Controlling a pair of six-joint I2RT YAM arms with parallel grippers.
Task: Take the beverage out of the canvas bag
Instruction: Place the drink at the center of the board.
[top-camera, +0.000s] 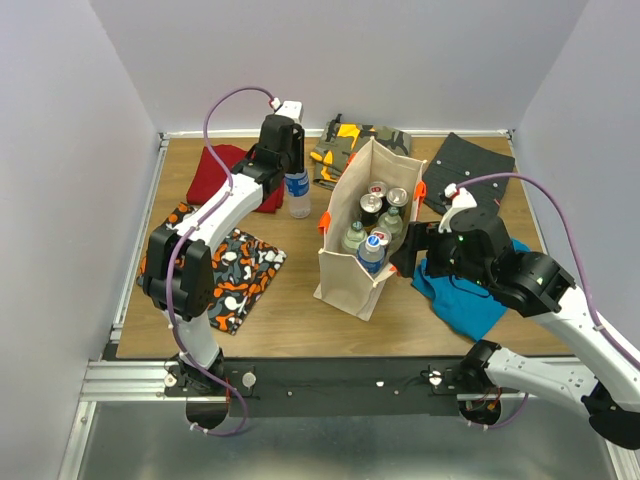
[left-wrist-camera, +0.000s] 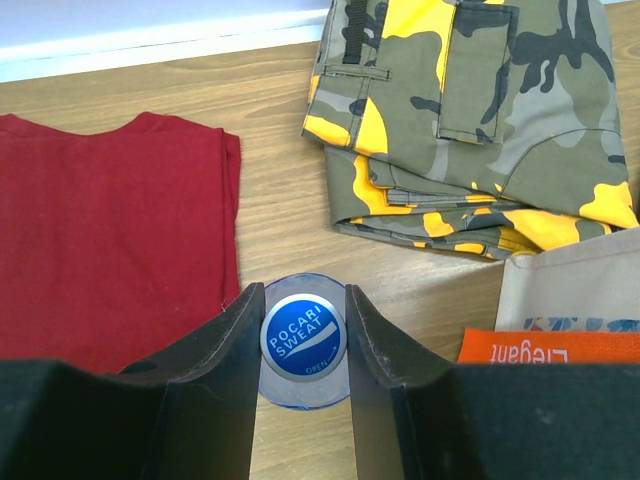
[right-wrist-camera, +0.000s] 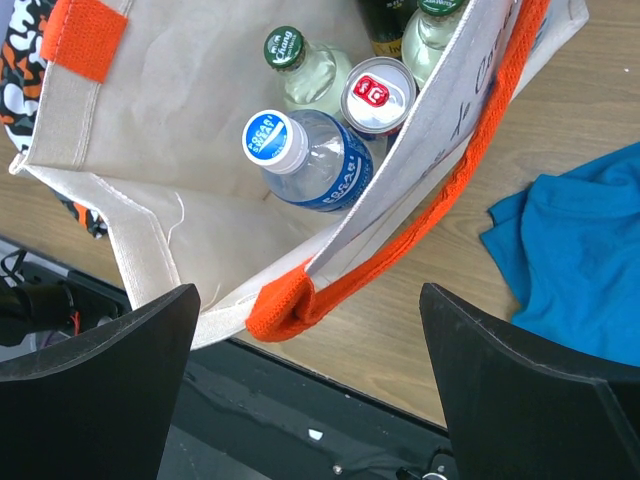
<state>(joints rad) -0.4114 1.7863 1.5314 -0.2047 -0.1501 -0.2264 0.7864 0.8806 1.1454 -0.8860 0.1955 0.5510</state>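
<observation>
The beige canvas bag with orange handles stands upright mid-table, holding several bottles and cans. My left gripper is shut on the blue cap of a Pocari Sweat bottle that stands on the table left of the bag; in the left wrist view both fingers touch the cap. My right gripper is open wide at the bag's right side. In the right wrist view it hovers over an orange handle, with another Pocari bottle and a red-topped can inside.
A red shirt lies at the back left, camouflage clothes behind the bag, a dark cloth at the back right, a blue shirt under my right arm, and a patterned orange-black cloth at the front left.
</observation>
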